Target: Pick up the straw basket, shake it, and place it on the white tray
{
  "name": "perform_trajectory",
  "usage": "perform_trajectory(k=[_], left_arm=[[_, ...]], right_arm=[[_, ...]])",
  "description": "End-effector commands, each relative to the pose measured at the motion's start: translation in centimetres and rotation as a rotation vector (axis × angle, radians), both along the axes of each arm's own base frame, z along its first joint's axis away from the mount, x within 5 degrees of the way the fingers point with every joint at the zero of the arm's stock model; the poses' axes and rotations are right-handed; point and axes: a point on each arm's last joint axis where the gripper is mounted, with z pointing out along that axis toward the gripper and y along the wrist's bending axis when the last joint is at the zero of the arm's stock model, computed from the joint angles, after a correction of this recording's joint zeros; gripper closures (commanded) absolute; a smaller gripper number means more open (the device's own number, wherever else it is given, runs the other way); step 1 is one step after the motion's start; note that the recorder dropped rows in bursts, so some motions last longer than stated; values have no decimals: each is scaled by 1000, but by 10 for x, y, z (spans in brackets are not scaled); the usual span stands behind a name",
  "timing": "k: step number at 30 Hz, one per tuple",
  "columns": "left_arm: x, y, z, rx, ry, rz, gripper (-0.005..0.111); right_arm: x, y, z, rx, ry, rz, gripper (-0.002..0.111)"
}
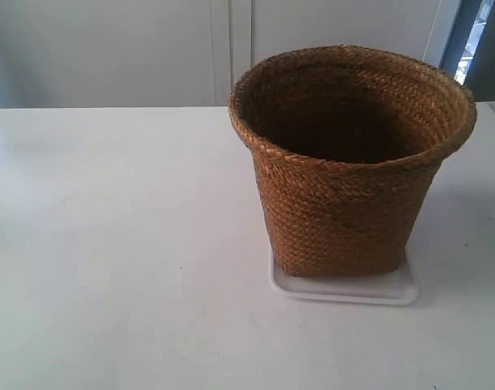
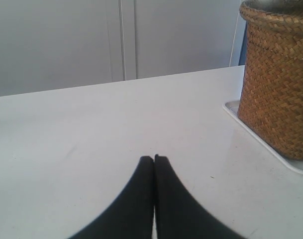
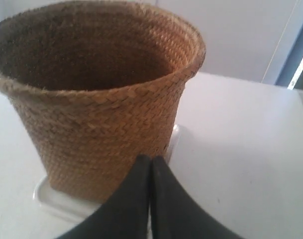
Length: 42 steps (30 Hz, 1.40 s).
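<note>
Straw basket [image 1: 345,162]: upright, rim uppermost, base set flat in the white tray [image 1: 345,290]; braided brown wall, flared round rim, dark interior with no contents visible.
Basket location, exterior view: toward 3 o'clock from the centre of the table [image 1: 109,244]; its rim reaches up past the far table edge at 12 o'clock.
White tray: flat on the table, directly under the basket; the base covers most of it. A glossy strip of low rim shows along the 6 o'clock side of the base, with rounded corners at 7 and 5 o'clock.
Table: plain white surface, bare from the basket out to 9 o'clock.
Background: pale panelled wall [image 1: 109,49] at 12 o'clock; a dark-framed window strip [image 1: 475,36] at 1 o'clock.
Left gripper [image 2: 154,158]: both black fingers pressed together along their full length, no gap, nothing between them. It sits over bare table, well apart from the basket [image 2: 278,84] and the tray edge [image 2: 263,142].
Right gripper [image 3: 150,158]: fingers likewise closed tip to tip, holding nothing. The tips lie near the lower wall of the basket [image 3: 96,109], over the tray [image 3: 56,199]; contact with the wall cannot be determined.
Arms in exterior view: neither is visible.
</note>
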Motion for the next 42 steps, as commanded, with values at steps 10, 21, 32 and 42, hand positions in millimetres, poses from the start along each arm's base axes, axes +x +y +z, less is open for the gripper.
perform_trajectory(k=[10, 21, 32, 42], left_arm=[[0, 0, 1, -31, -1, 2, 106], [0, 0, 1, -27, -4, 3, 106], [0, 0, 1, -24, -3, 2, 106], [0, 0, 1, -24, -3, 2, 106]], right_arm=[[-21, -9, -77, -10, -399, -107, 108], [-21, -4, -110, -13, -90, -44, 108], [-22, -3, -113, -14, -53, -36, 108], [-22, -3, -113, -14, -53, -36, 108]])
